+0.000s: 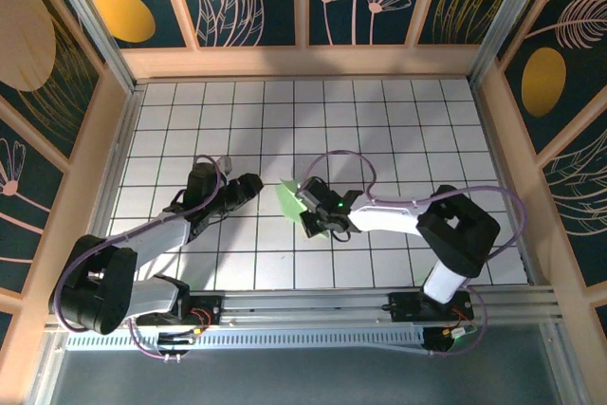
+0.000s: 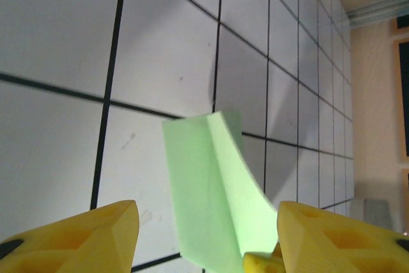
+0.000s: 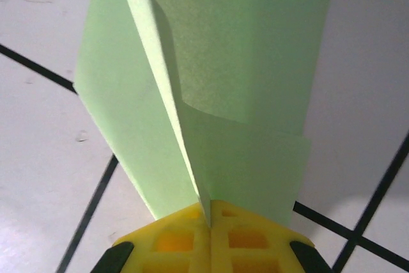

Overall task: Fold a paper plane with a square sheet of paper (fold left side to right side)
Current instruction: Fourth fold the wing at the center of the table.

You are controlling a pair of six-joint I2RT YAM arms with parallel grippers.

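Right claw (image 3: 209,212) is clamped shut on the paper (image 3: 243,62), biting it right where the crease runs. Both layers are trapped between the yellow fingers (image 3: 172,241), and the sheet rises off the bench (image 3: 38,158) instead of lying flat. My guess is that's the whole point of the grip: pinch at the fold line and the layers can't slide apart while the other arm works. From above, the paper (image 1: 289,198) sits around the middle of the bench (image 1: 379,120), between the two arms, with the right claw (image 1: 318,215) over its near right part and the left claw (image 1: 248,185) just beside its left edge. The left claw (image 2: 211,241) is released, its fingers (image 2: 96,234) spread wide either side of the paper (image 2: 204,177) and not squeezing it, as far as I can tell. It looks lined up to grab or push a flap, so I'd say the step in hand is bringing the left side over to the right. The paper has a ridge down the middle and one flap curling loosely over the other, so it's partly folded but nowhere near a dart yet. Thin stuff like this flops and springs back, so a sloppy push could easily skew the crease.
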